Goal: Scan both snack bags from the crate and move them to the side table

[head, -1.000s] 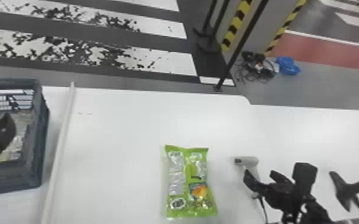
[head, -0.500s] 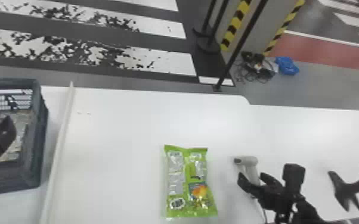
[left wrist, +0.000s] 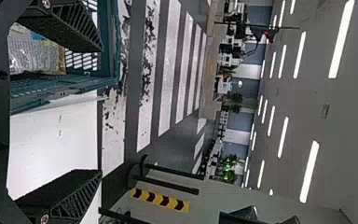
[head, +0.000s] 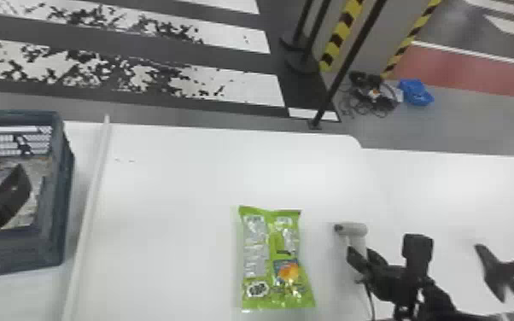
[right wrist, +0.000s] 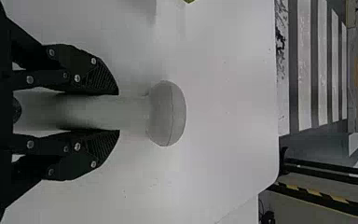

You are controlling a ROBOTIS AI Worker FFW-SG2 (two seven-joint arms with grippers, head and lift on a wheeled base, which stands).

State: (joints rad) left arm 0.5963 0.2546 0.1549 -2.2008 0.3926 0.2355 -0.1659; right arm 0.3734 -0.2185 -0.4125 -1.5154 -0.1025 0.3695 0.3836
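Grn snack bag (head: 274, 260) on tbl (head: 175, 200), long axis approx fore-aft.

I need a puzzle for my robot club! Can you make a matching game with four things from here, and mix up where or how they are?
Things:
1. Shiny green snack bag
2. Dark blue-grey plastic crate
3. Light grey plastic scanner
4. Black left gripper

Places and states:
A. Wide open
B. Just to the right of the green bag
C. Has small holes in its walls and stands left of the long pale strip
D. Lies flat, showing an orange picture

Right pairs: 1-D, 2-C, 3-B, 4-A
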